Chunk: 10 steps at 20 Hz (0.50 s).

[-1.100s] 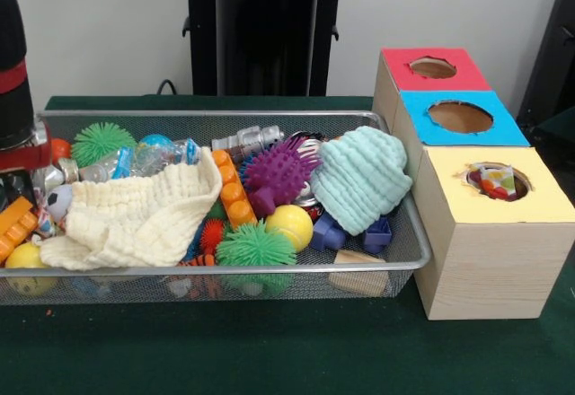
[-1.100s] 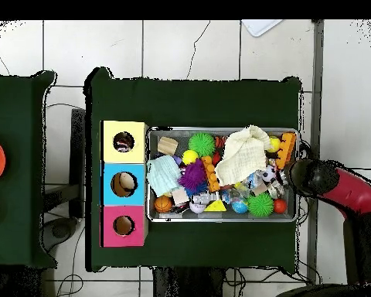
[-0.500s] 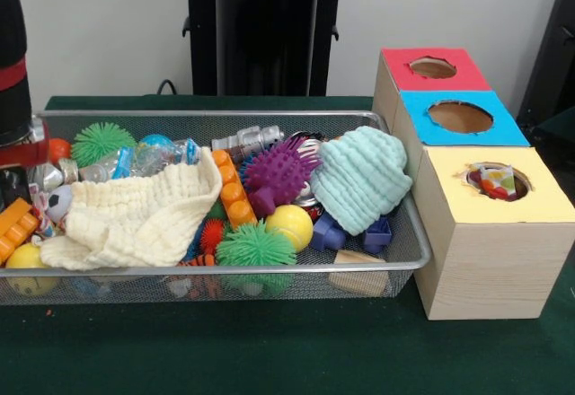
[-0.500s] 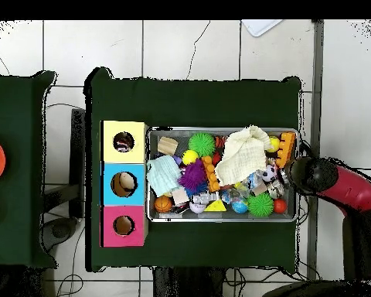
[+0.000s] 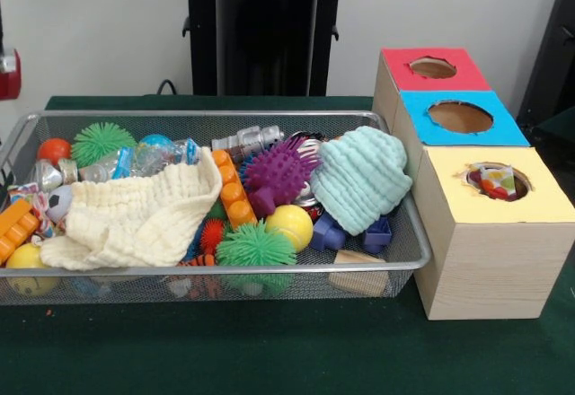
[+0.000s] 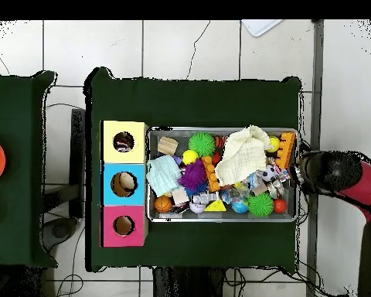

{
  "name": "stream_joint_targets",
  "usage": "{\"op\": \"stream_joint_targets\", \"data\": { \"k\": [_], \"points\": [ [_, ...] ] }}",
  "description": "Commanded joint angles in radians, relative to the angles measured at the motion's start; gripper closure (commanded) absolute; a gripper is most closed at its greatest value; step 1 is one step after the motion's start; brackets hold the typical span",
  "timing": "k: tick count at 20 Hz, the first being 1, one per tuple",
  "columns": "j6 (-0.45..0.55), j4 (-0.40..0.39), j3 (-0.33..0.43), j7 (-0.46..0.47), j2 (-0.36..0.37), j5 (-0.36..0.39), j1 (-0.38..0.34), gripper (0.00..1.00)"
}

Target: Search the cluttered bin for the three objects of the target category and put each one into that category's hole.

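Note:
The wire mesh bin holds mixed toys. Across its left half lies a cream cloth, and a mint cloth lies at its right end. Between them sit a purple spiky ball, a green spiky ball, a yellow ball and an orange brick strip. In the overhead view the gripper hangs just outside the bin's right end. The front view shows only a red sliver of the arm at the left edge.
Beside the bin stand three wooden boxes with holes, topped red, blue and yellow; colourful pieces show inside the yellow hole. A second green spiky ball, blue bricks and a wooden block also lie in the bin.
The arm has drawn back from the bin's end: up and left out of the front view, rightward in the overhead view. The bin's contents look unmoved.

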State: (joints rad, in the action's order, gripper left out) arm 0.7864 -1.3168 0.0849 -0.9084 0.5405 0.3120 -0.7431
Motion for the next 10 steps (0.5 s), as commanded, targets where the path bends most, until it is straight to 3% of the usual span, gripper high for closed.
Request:
{"op": "stream_joint_targets", "data": {
  "k": [1, 6, 10],
  "points": [
    [0.141, -0.091, -0.018, -0.155, 0.108, -0.052, 0.02, 1.0],
    [0.162, -0.093, -0.011, -0.153, 0.105, -0.079, 0.018, 1.0],
    [0.119, -0.103, 0.002, -0.163, 0.07, -0.107, 0.006, 1.0]
  ]
}}
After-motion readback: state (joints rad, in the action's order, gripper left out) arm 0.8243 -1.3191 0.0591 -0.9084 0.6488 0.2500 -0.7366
